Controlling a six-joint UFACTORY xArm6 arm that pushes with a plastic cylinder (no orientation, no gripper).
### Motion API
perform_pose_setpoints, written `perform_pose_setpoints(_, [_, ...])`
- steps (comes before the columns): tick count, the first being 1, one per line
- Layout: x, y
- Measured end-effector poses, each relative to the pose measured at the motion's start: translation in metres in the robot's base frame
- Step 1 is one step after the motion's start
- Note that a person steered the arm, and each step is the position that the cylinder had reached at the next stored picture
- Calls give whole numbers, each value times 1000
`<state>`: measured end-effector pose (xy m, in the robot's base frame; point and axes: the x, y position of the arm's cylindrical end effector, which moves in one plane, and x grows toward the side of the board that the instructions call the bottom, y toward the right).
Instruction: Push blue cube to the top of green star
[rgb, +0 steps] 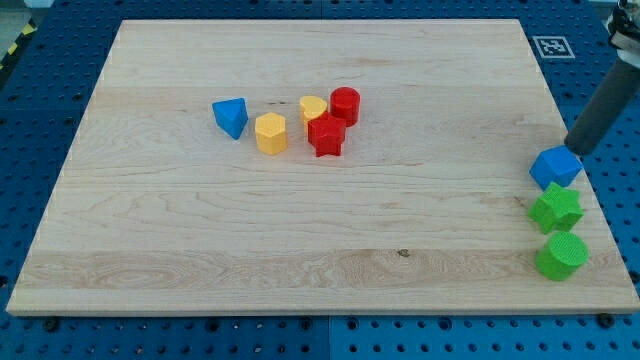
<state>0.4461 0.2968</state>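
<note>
Camera view shows my tip, a bare rod that grasps nothing, touching the blue cube on its upper right side, near the wooden board's right edge. That cube sits just above the green star, almost touching it. Judging by this, the push is nearly finished; any further nudge must be slight and stop short of disturbing the star.

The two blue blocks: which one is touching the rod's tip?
The blue cube at the view's right, directly above the green star, meets my tip. The blue triangular block lies far left.
</note>
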Motion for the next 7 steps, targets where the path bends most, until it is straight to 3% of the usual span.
perform_pose_setpoints(2, [21,-6])
perform_pose_setpoints(5, [20,-27])
perform_pose_setpoints(6, [-13,-23])
perform_pose_setpoints(7, [-28,-59])
